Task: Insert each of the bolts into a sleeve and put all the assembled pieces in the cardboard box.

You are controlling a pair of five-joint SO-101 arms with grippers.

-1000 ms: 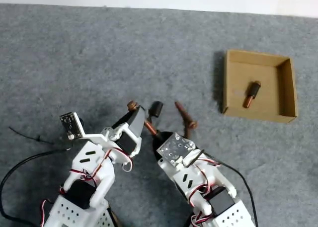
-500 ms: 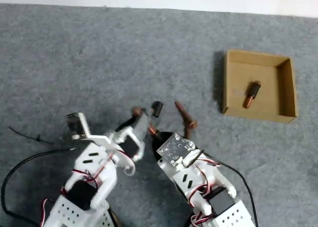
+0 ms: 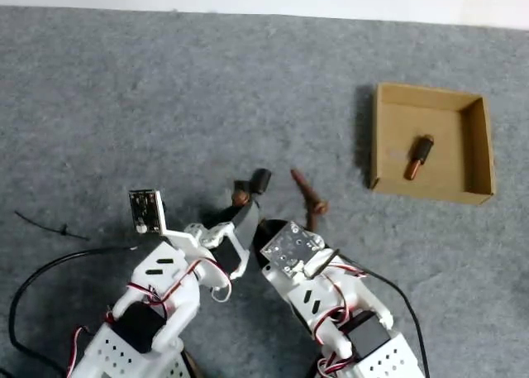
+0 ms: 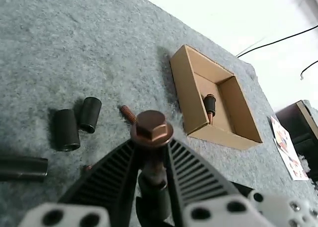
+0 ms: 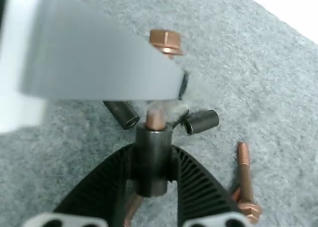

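Over the past second the left jaws, clamped on a bolt (image 4: pixel 151 128) just under its hex head, had swung in toward the right jaws. The bolt's head had come from farther out on the left to a spot close above the right jaws. The right jaws had not moved and gripped a sleeve (image 5: pixel 151 160) upright. The bolt's tip now met the sleeve's mouth and seemed to be just entering it.

I judged the insertion begun but not finished. Most of the shaft stood clear of the sleeve, so the left jaws would need to push on along the sleeve's axis.

Loose sleeves (image 4: pixel 66 130) lay on the counter (image 3: pixel 124 88) just beyond both jaws, and loose bolts (image 5: pixel 244 180) lay beside the right jaws. The box (image 3: pixel 430 191) stood well apart from the right jaws, with one finished piece (image 3: pixel 417 156) inside.
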